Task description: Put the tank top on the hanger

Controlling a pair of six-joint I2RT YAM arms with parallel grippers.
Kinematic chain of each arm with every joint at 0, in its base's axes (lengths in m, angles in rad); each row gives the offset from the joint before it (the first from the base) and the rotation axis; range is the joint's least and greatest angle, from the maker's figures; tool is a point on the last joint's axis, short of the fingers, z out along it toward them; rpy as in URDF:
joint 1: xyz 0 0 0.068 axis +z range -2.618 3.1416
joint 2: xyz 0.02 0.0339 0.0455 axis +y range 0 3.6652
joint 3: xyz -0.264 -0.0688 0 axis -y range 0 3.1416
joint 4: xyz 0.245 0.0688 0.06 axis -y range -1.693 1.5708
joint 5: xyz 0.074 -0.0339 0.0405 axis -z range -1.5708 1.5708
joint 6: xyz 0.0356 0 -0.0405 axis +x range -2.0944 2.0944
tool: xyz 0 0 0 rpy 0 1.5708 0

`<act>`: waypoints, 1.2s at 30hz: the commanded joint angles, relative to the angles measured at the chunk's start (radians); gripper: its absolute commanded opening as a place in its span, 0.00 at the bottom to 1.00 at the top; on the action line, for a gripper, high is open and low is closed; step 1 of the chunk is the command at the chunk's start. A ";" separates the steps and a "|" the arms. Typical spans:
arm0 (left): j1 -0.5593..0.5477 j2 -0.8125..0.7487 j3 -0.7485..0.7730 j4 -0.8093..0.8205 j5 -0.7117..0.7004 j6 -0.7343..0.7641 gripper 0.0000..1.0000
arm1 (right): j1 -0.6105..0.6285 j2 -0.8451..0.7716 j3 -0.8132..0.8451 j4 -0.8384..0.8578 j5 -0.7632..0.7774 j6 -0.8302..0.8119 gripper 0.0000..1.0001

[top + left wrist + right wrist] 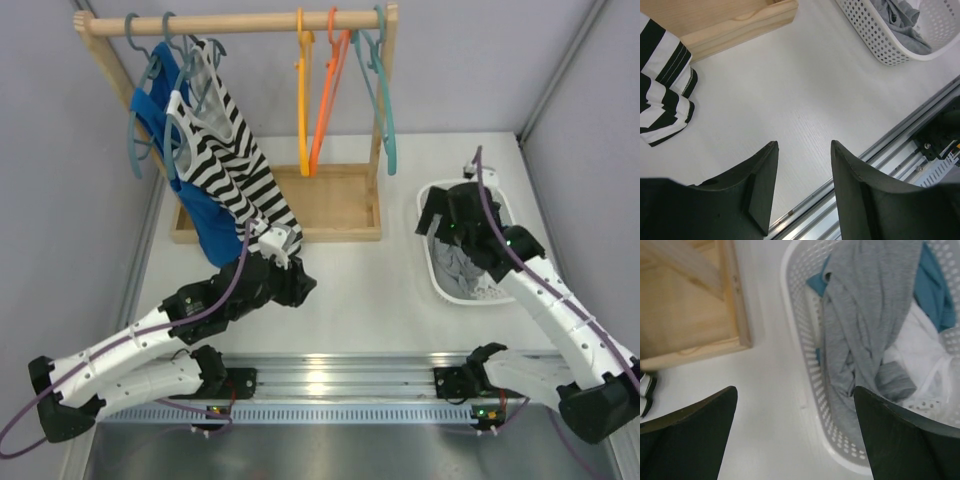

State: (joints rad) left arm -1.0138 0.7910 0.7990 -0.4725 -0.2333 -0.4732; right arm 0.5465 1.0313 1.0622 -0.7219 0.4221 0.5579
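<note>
Over the three-o'clock basket [812,371], the right hand [795,400] gapes wide above the tank top [860,315], seemingly to grab it; the left hand [805,165] hangs open, empty.

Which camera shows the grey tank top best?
Right wrist: the tank top shows large, lying in the basket. From above, the right arm hides most of it; left wrist catches only a corner.

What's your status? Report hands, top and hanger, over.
Left hand open, empty. Right hand open above the basket. Grey top in basket, untouched; yellow hanger on the rail. Beside the top: blue cloth, white cloth; nothing over it.
</note>
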 commanded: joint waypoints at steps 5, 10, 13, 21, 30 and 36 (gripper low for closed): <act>-0.003 0.011 0.078 0.005 0.022 0.024 0.52 | -0.338 0.045 0.062 -0.051 -0.207 -0.087 0.98; -0.002 -0.006 0.071 0.012 0.037 0.005 0.52 | -0.420 0.009 -0.098 0.013 -0.258 -0.075 0.84; -0.003 -0.006 0.062 0.021 0.049 -0.001 0.52 | -0.506 -0.004 -0.172 0.047 -0.289 -0.084 0.74; -0.003 0.002 0.051 0.028 0.060 0.002 0.52 | -0.571 -0.013 -0.280 0.104 -0.321 -0.099 0.49; -0.003 0.019 0.043 0.035 0.071 -0.001 0.52 | -0.571 0.085 -0.311 0.150 -0.313 -0.108 0.35; -0.003 0.024 0.037 0.035 0.069 0.001 0.52 | -0.569 0.111 -0.312 0.162 -0.322 -0.127 0.40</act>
State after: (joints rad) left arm -1.0145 0.8104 0.8398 -0.4732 -0.1722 -0.4702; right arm -0.0116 1.1355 0.7448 -0.6083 0.1078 0.4545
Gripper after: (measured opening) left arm 0.518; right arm 0.389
